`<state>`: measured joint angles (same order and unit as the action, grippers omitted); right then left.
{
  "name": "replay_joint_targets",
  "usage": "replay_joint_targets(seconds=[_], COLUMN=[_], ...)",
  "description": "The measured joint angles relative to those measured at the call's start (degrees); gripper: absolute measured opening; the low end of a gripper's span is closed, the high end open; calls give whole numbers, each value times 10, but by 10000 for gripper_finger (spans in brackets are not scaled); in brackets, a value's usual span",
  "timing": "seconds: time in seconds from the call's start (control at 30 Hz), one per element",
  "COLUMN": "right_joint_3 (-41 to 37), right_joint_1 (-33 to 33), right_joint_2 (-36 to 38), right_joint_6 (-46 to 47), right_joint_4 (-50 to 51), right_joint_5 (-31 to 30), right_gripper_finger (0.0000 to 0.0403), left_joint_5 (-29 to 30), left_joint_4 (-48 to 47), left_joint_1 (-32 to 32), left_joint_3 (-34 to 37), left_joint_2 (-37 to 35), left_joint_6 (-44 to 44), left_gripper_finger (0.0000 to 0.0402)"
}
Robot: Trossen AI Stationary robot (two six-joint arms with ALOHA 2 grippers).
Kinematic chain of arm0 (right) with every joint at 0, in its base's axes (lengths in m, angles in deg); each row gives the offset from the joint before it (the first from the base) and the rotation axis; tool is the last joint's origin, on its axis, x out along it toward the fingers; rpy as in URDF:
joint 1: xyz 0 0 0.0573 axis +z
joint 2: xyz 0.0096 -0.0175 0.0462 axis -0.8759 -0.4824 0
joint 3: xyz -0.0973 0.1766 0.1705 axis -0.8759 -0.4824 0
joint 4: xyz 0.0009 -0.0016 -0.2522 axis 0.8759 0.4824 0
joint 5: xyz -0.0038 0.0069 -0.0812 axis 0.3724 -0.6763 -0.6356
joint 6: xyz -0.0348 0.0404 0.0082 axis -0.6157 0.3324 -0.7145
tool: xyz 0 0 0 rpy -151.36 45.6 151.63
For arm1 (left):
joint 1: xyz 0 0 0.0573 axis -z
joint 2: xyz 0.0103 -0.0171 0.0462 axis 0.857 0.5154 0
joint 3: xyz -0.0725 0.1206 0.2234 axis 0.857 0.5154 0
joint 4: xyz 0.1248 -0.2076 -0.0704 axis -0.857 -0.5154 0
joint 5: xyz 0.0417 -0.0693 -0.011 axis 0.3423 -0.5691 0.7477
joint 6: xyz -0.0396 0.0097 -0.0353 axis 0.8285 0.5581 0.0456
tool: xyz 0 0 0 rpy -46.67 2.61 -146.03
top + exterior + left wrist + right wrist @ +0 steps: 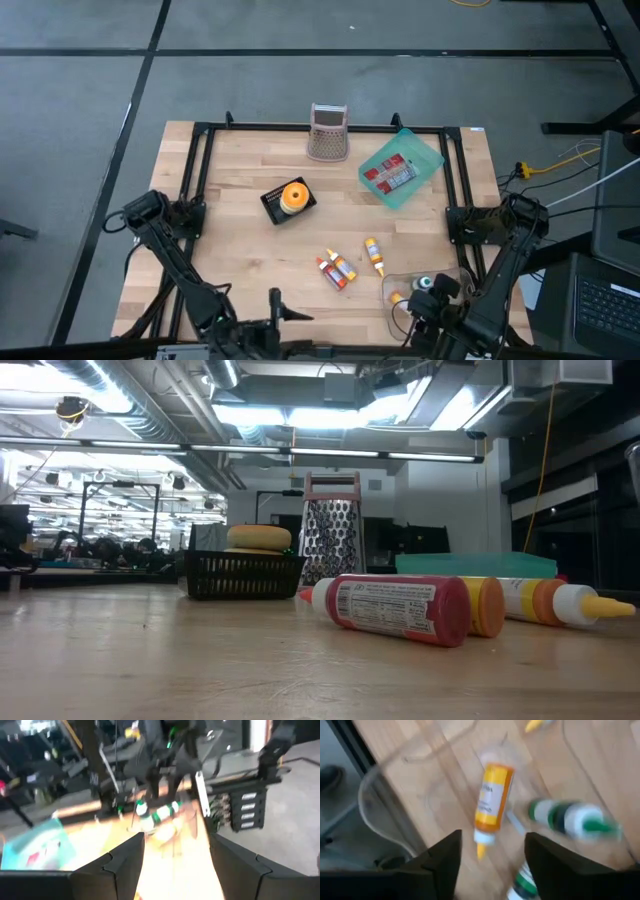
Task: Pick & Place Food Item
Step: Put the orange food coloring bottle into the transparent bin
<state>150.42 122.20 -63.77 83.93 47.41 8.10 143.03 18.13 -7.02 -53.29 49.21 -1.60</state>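
On a wooden bench [250,270], the right end effector [490,851] hovers with its fingers spread and pinching nothing above a clear container [432,287] at the near right corner. In that container lie an orange-and-yellow bottle [491,800] and a green-and-white bottle [570,818], seen blurred in the right wrist view. The left end effector [175,854] hangs at the near edge, fingers likewise spread and empty. Near the bench's middle, 2 bottles [336,268] lie side by side with a yellow-tipped bottle [374,256] just beside them. A black basket [288,202] holding a round yellow food item [294,195] sits farther back, and a metal grater [328,132] stands at the far edge, near a teal tray [401,167].
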Motion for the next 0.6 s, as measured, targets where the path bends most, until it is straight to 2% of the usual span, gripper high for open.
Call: replay_joint_targets(seconds=[0.17, 0.37, 0.5, 0.6], right_joint_3=[0, 0, 0, 0], right_joint_1=[-8, -11, -18, -25], right_joint_2=[0, 0, 0, 0], right_joint_6=[0, 1, -11, -27], right_joint_4=[-15, -30, -52, -74], right_joint_5=[-57, -147, -224, -295], right_gripper_finger=[250, 257, 258, 258], left_joint_5=[-2, -45, -117, -228], left_joint_4=[-94, -228, -293, -294], left_joint_1=[-22, -60, -97, -132], left_joint_3=[0, 0, 0, 0], left_joint_2=[0, 0, 15, 30], left_joint_6=[102, 223, 262, 239], left_gripper_finger=[219, 219, 219, 219])
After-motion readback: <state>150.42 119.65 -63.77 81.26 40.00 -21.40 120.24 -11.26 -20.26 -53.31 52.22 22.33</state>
